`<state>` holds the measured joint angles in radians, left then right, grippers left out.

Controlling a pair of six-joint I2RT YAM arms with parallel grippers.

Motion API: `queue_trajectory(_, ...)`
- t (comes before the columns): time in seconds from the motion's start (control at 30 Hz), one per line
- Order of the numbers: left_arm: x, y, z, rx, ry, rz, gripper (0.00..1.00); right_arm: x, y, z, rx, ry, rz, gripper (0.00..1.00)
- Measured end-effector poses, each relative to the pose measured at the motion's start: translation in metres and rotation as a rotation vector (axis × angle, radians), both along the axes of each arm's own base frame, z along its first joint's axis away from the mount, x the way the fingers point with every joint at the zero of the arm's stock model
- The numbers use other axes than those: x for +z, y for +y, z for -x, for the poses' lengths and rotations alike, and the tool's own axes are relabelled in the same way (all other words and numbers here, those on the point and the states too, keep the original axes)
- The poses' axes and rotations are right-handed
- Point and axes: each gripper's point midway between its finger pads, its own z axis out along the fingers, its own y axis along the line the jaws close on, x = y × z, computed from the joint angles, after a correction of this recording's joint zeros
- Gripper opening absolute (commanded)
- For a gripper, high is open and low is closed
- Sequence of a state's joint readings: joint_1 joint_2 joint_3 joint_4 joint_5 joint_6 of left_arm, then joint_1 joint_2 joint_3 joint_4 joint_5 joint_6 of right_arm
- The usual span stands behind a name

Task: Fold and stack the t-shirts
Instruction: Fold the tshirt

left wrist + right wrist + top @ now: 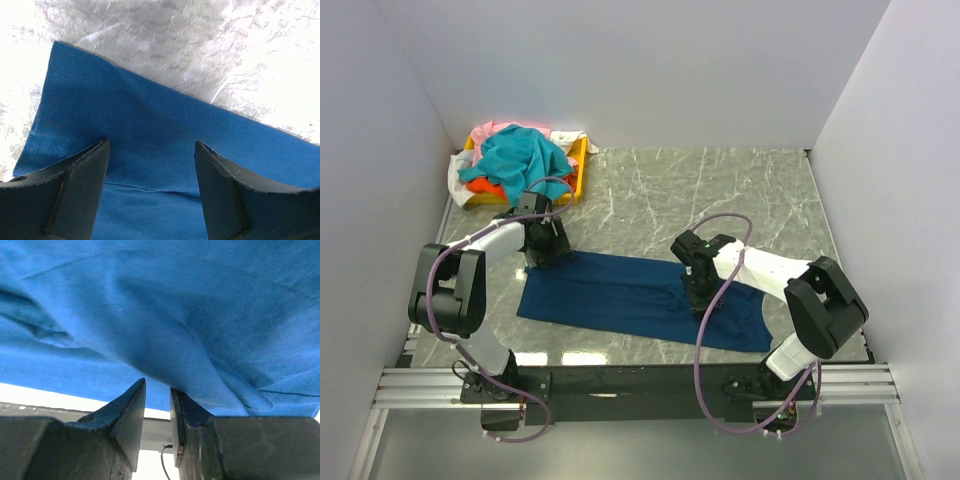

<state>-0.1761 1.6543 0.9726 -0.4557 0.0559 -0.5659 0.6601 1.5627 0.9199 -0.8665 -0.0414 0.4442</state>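
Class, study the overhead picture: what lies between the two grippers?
The navy shirt, spread on the table, spans the stretch from left gripper to right gripper; the top view shows it.

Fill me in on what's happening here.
Two robot arms are working on a navy t-shirt spread on the table. The left gripper hangs open over its far left corner; the right gripper is slightly open over the cloth toward its right end. More shirts sit piled in a yellow tray at the back left.
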Motion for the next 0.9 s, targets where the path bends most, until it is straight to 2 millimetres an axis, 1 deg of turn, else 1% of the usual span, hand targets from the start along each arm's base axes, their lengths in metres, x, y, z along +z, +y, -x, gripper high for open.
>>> queue_trajectory(0.17,0.0,0.0,0.0,0.0,0.0,0.0,0.74,-0.009,-0.01,0.005,-0.017,0.014,0.041,0.36)
queue_trajectory(0.27,0.0,0.0,0.0,-0.001,0.0,0.0,0.74,-0.014,-0.012,0.007,-0.023,0.024,0.055,0.43)
queue_trajectory(0.4,0.0,0.0,0.0,-0.001,0.0,0.0,0.74,-0.015,-0.012,0.007,-0.035,0.024,0.055,0.42)
queue_trajectory(0.43,0.0,0.0,0.0,-0.001,0.0,0.0,0.74,-0.015,-0.012,0.006,-0.037,0.024,0.054,0.4)
queue_trajectory(0.47,0.0,0.0,0.0,-0.001,0.0,0.0,0.74,-0.015,-0.012,0.006,-0.039,0.025,0.053,0.34)
queue_trajectory(0.53,0.0,0.0,0.0,-0.001,0.0,0.0,0.74,-0.015,-0.013,0.006,-0.043,0.027,0.053,0.28)
queue_trajectory(0.57,0.0,0.0,0.0,0.0,0.0,0.0,0.74,-0.015,-0.013,0.006,-0.045,0.028,0.052,0.23)
queue_trajectory(0.73,0.0,0.0,0.0,-0.001,0.0,0.0,0.74,-0.015,-0.015,0.007,-0.039,0.034,0.053,0.08)
queue_trajectory(0.77,0.0,0.0,0.0,-0.001,0.0,0.0,0.74,-0.015,-0.015,0.007,-0.034,0.035,0.053,0.03)
queue_trajectory(0.9,0.0,0.0,0.0,-0.001,0.0,0.0,0.74,-0.014,-0.014,0.008,-0.023,0.043,0.045,0.0)
